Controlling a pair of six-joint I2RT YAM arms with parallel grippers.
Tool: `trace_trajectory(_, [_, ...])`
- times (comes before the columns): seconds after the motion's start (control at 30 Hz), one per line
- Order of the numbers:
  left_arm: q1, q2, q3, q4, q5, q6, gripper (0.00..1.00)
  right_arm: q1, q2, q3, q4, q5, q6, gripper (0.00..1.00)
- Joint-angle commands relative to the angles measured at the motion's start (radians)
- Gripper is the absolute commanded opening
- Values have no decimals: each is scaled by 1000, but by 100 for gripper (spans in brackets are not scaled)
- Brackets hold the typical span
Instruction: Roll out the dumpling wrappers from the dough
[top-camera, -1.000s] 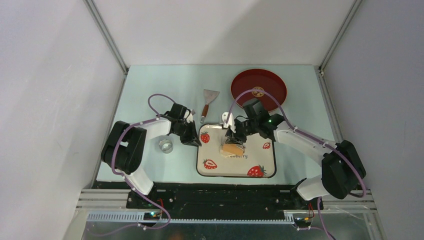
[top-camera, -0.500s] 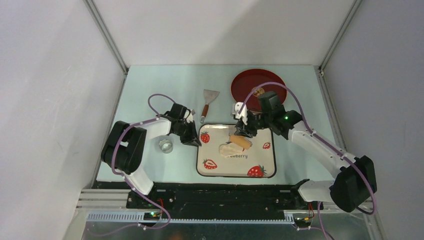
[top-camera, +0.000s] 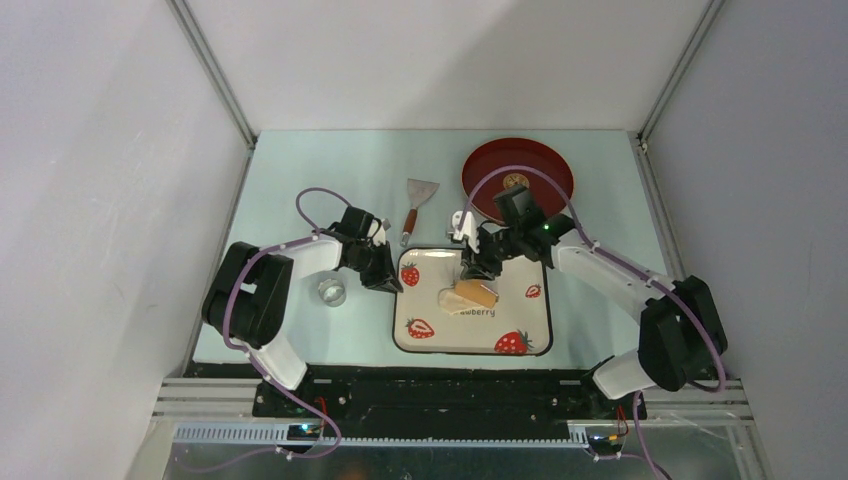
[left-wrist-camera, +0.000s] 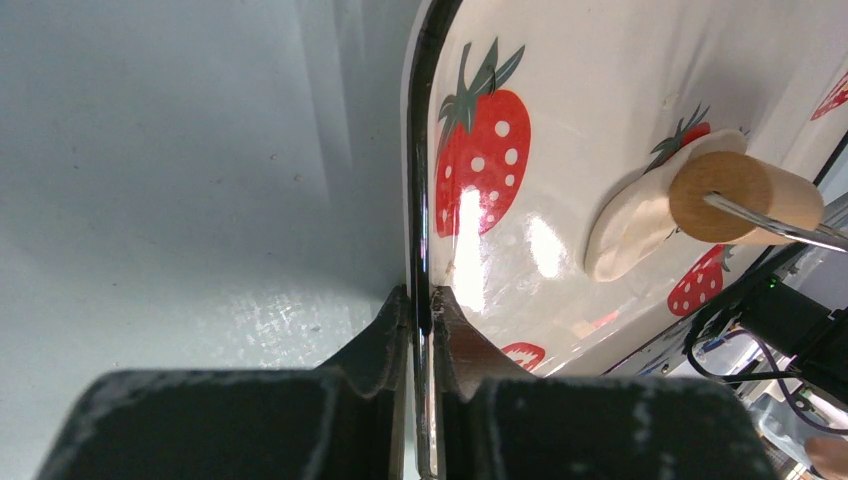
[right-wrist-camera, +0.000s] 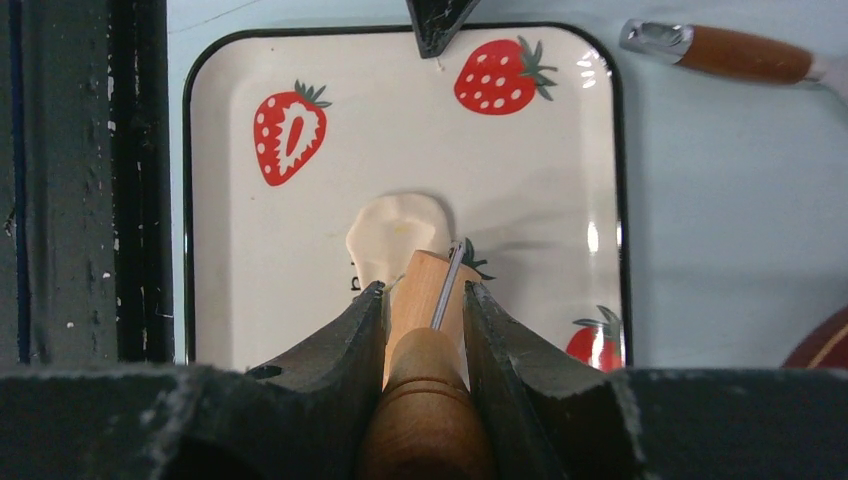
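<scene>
Right gripper clamps a smooth wooden roller over flattened dough; left gripper pinches tray rim.

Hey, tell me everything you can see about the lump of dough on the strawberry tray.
The dough is one small, pale cream lump. It looks soft and smooth, and it is pressed into an uneven, flattened oval with a wavy outline. It lies flat near the middle of the tray. The wooden roller rests on one edge of it, and nothing else appears to touch it.
</scene>
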Motion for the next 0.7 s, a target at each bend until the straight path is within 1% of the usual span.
trace_trajectory(0.0, [-9,46,-36,-65,-155,76,0,10,58,38,21,-15,-20,0])
trace_trajectory(0.17, [-9,48,-34,-64,-153,77,0,17,104,25,-23,16,-30,0])
trace_trajectory(0.47, [-9,47,-30,-66,-155,78,0,-8,107,-84,81,38,14,0])
trace_trajectory(0.67, [-9,44,-30,-65,-156,79,0,-32,106,-93,103,91,44,0])
